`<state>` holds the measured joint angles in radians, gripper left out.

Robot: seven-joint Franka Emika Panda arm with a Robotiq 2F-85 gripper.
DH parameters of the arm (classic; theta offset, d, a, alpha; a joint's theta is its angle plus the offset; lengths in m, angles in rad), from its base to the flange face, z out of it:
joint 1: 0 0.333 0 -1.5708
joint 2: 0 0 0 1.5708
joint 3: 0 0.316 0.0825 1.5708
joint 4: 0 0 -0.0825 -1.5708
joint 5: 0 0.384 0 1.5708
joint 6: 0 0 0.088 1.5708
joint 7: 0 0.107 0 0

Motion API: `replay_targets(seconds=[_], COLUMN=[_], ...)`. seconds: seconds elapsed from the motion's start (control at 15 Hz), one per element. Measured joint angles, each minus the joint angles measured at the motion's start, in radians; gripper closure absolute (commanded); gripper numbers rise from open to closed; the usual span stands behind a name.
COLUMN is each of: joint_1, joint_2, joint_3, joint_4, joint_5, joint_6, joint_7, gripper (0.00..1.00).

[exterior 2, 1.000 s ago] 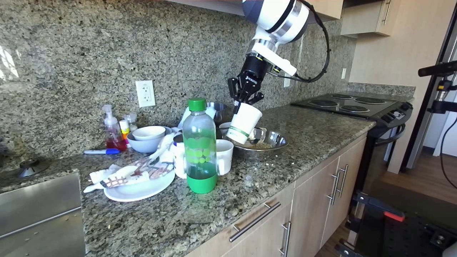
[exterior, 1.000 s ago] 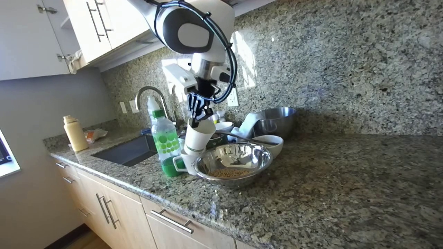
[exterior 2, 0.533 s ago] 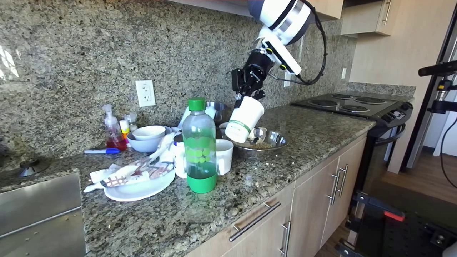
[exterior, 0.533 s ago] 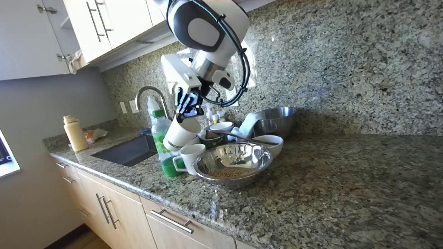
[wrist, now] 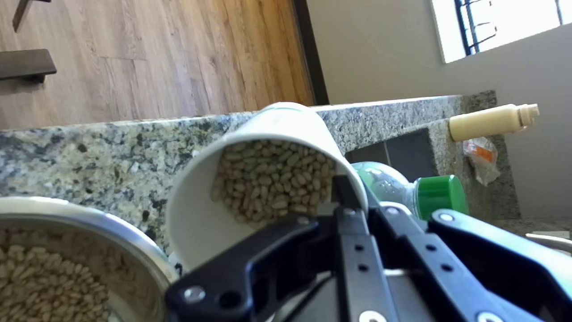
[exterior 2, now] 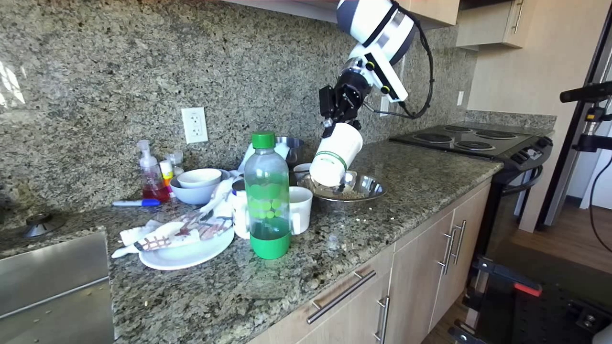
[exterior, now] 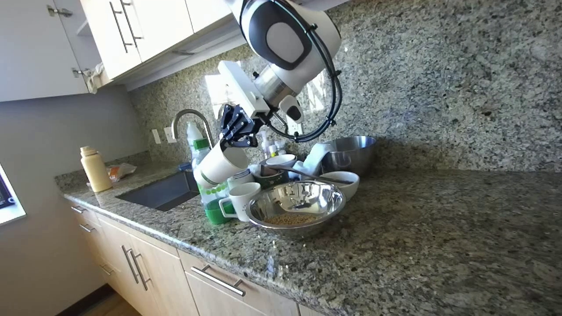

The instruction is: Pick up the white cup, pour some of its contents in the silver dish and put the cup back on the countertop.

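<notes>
The white cup (exterior: pixel 221 166) is held in the air, tilted well over, its mouth toward the silver dish (exterior: pixel 303 197) and its base pointing away. My gripper (wrist: pixel 359 197) is shut on the cup's rim, one finger inside and the other outside. Pale beans (wrist: pixel 272 179) lie inside the cup, behind its rim. More beans (wrist: pixel 44 286) cover the bottom of the dish, which stands on the countertop (exterior: pixel 417 245). In an exterior view the cup (exterior 2: pixel 337 154) hides part of the dish (exterior 2: pixel 370 185) behind it.
A green-capped bottle (exterior 2: pixel 267 200) and a white mug (exterior: pixel 243 199) stand close below the cup. Behind the dish are a white bowl (exterior: pixel 347 188) and a large metal bowl (exterior: pixel 351 156). A plate (exterior 2: pixel 191 255) with a cloth lies near the sink. A few beans (exterior 2: pixel 358 219) dot the granite.
The cup has swung from near upright to a strong tilt, its base rising away from the dish. The wrist has rotated with it. The grip on the rim is unchanged.
</notes>
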<state>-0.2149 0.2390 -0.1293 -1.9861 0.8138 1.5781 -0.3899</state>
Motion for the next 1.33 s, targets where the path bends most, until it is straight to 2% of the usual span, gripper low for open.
replay_targets(seconds=[0.67, 1.0, 1.33], joint_1=[-0.041, -0.076, -0.113], joint_2=[0.164, 0.217, 0.255], joint_3=[-0.002, -0.003, -0.003], joint_4=[0.131, 0.17, 0.211], joint_5=[0.107, 0.159, 0.185], joint_6=[-0.168, -0.246, -0.374], joint_7=[0.0, 0.0, 0.0], gripper=[0.99, 0.99, 0.99])
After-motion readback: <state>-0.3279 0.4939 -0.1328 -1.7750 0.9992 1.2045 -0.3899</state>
